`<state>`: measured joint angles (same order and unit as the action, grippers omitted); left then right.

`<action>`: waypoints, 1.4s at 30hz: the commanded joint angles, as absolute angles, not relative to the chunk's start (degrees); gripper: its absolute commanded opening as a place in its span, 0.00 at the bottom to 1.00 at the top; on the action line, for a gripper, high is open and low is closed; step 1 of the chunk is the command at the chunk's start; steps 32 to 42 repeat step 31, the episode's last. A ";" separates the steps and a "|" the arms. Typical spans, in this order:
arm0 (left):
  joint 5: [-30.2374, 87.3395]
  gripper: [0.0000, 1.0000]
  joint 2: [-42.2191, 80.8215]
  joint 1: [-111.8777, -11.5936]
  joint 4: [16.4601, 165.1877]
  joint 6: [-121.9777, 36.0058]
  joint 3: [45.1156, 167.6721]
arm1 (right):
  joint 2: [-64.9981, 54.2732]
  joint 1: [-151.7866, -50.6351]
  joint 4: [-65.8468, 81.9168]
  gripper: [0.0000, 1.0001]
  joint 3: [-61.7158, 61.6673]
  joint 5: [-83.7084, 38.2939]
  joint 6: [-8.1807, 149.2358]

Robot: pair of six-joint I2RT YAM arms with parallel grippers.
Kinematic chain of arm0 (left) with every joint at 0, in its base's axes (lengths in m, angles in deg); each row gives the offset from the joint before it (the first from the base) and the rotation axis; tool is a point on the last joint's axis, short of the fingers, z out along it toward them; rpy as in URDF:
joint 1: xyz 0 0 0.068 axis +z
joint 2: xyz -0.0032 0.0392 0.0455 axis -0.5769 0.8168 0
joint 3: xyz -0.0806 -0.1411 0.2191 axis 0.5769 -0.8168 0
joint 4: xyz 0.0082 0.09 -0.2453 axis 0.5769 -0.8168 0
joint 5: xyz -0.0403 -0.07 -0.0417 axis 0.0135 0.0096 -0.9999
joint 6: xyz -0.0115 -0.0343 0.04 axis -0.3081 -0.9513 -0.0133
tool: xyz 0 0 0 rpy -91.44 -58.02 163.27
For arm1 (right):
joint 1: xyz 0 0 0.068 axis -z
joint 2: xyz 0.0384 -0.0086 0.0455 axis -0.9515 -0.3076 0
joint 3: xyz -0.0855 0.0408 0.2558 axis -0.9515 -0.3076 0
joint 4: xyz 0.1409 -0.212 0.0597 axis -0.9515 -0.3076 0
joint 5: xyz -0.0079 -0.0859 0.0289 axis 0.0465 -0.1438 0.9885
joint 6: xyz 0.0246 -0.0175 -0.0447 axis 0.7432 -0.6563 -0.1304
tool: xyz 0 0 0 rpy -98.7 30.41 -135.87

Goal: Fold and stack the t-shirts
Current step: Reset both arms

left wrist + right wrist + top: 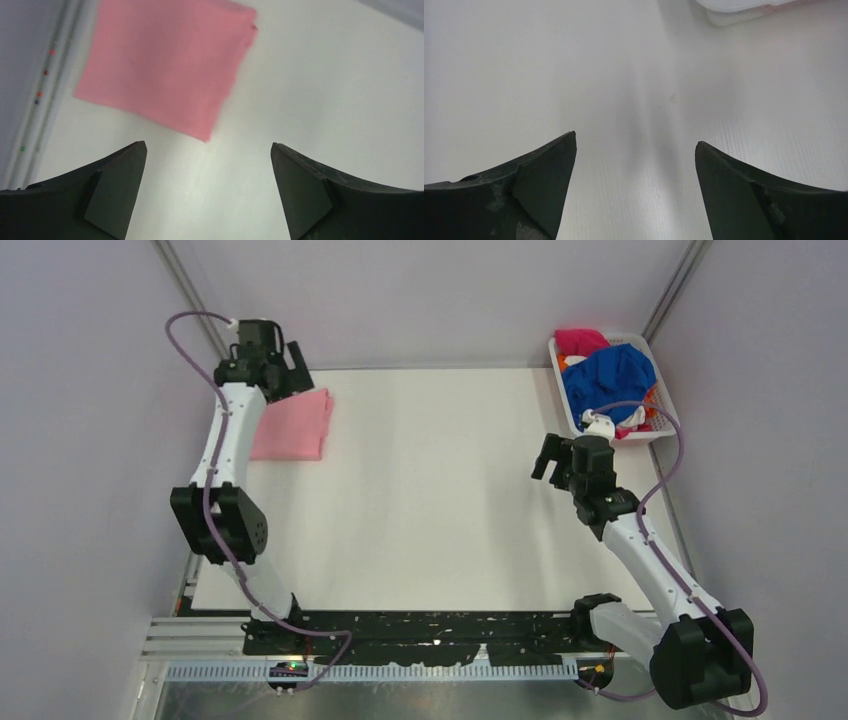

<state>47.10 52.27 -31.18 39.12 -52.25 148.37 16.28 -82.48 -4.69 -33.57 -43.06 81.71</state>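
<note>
1. Right tool (635, 145) hangs over the bare tabletop (430, 500), its fingers spread wide and gripping nothing.
2. Farther back, the left tool (207, 150) is likewise spread and empty, hovering near the folded pink t-shirt (165, 65), which lies flat at the tabletop's far left corner.
3. At the far right, the white mesh basket (664, 426) holds the blue t-shirt (610, 375), heaped over the magenta t-shirt (580, 340) and the orange t-shirt (655, 405).

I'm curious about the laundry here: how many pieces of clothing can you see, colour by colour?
Light pink shirt, folded on the table: 1
Royal blue shirt, in the basket: 1
Magenta shirt, in basket: 1
Orange cloth, mostly hidden: 1
White cloth, mostly hidden: 1
Total: 5 seen
</note>
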 commanded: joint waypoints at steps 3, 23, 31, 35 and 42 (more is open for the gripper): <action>46.62 1.00 29.23 -49.45 54.06 -56.87 111.36 | 22.54 -82.36 -2.27 0.95 -39.44 -39.71 84.94; 50.54 1.00 -1.51 -66.08 66.01 -63.84 75.20 | 34.85 -82.36 -0.60 0.96 -51.60 -38.41 87.94; 54.59 1.00 -2.31 -66.08 65.48 -64.09 74.40 | 38.62 -82.34 1.35 0.95 -53.62 -39.72 88.32; 54.59 1.00 -2.31 -66.08 65.48 -64.09 74.40 | 38.62 -82.34 1.35 0.95 -53.62 -39.72 88.32; 54.59 1.00 -2.31 -66.08 65.48 -64.09 74.40 | 38.62 -82.34 1.35 0.95 -53.62 -39.72 88.32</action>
